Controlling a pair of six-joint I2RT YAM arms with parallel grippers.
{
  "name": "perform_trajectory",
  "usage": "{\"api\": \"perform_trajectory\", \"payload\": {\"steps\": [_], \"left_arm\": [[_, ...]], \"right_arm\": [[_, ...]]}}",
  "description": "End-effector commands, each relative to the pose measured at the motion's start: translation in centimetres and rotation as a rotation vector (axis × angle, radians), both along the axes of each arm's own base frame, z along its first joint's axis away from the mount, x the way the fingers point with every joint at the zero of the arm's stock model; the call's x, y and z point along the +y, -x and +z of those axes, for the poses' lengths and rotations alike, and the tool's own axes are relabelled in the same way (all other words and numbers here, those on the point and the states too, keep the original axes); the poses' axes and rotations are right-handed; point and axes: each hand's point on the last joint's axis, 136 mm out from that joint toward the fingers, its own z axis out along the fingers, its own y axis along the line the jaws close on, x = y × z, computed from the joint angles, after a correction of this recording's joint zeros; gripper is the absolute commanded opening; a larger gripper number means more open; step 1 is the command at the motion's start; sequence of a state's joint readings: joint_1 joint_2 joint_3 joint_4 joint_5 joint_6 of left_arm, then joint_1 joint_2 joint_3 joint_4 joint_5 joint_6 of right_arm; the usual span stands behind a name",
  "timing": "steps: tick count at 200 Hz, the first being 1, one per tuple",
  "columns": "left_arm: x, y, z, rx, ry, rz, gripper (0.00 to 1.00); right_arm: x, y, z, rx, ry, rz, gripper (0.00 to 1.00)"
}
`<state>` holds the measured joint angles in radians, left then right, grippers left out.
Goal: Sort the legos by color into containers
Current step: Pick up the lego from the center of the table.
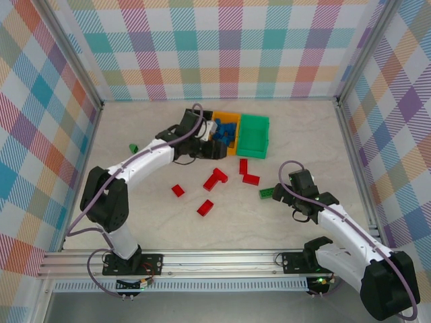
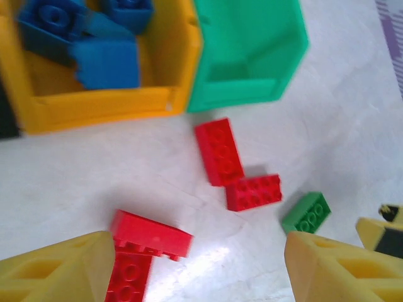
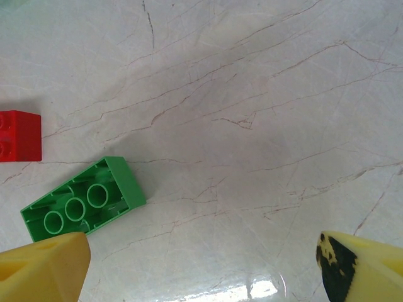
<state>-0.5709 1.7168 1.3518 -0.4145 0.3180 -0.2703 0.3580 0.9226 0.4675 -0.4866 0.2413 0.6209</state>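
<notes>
Blue legos (image 1: 225, 132) are heaped inside the orange bin (image 1: 222, 116), which is joined on its right side to the green bin (image 1: 254, 138). Just in front of the green bin, toward the arms' bases, two red bricks (image 1: 246, 172) are laid touching in an L. One has its long axis pointed toward the bins, and the other is set crosswise at its near end. A stacked red pair (image 1: 215, 179) is seen farther from the orange bin, its long axis slanted, and two single red bricks (image 1: 178, 190) are scattered beyond it. An overturned green brick (image 3: 82, 201) is found well to the right and front of the orange bin, hollow side up, its long axis diagonal in the right wrist view. The left gripper (image 1: 197, 140) is moving fast past the orange bin's left front corner, the arm stretched forward, the fingers spread with nothing between them. The right gripper (image 3: 201, 270) is poised just beside the green brick, the arm bent, the fingers spread wide and empty.
</notes>
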Motion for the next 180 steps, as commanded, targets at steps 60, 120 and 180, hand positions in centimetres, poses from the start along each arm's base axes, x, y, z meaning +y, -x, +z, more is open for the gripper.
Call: {"api": "perform_trajectory", "payload": {"steps": [60,120,180], "left_arm": [[-12.2,7.2,-2.7,-0.046,0.053,-0.345,0.71],[-14.8,10.7,-4.6,-0.075,-0.022,-0.561,0.69],[-15.9,11.0,-7.5,-0.093,-0.152,-0.705,0.68]], "right_arm": [[-1.3,-0.6,0.7,-0.017,-0.015,-0.096,0.93],[-2.9,-0.6,-0.4,0.059,-0.105,-0.202,0.93],[-3.5,-0.5,-0.7,0.054,-0.246,-0.252,0.93]]}}
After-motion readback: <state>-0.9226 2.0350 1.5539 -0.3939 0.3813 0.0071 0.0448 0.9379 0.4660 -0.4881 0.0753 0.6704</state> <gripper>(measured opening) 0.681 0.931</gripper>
